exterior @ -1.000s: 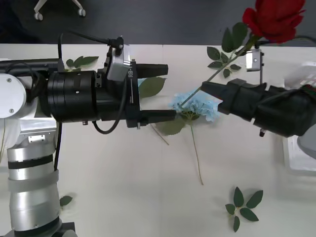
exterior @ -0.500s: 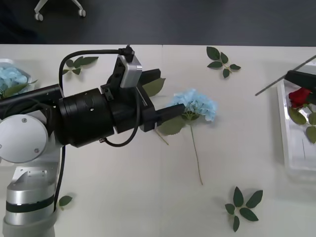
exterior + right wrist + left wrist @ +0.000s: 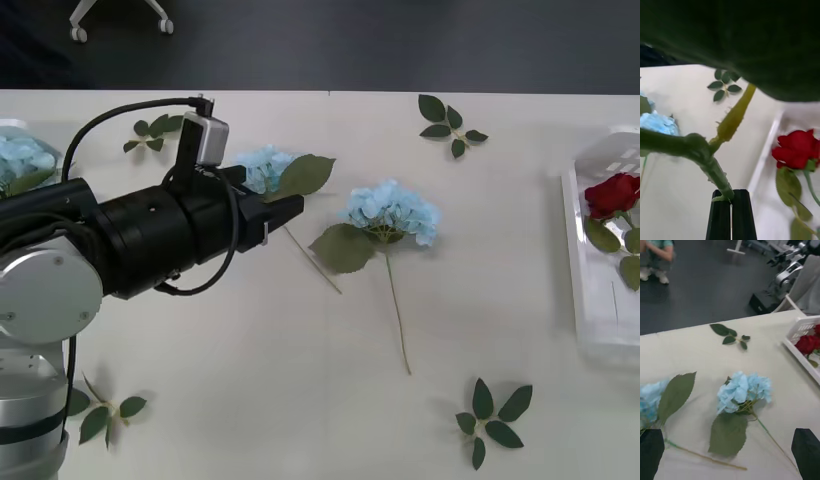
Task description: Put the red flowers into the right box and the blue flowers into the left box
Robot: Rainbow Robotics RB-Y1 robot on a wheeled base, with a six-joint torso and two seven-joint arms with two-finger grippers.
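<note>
Ideally the left gripper (image 3: 285,208), its fingers apart, drops lower and straddles the nearer blue flower's (image 3: 262,166) thin stem before closing. The right gripper (image 3: 731,195) pinches a green stem (image 3: 715,170) over the right box (image 3: 585,300).

You find no readable text, label, brand, number or sign on anything here: not on the left arm's housing, not on the white box, not on the table.
</note>
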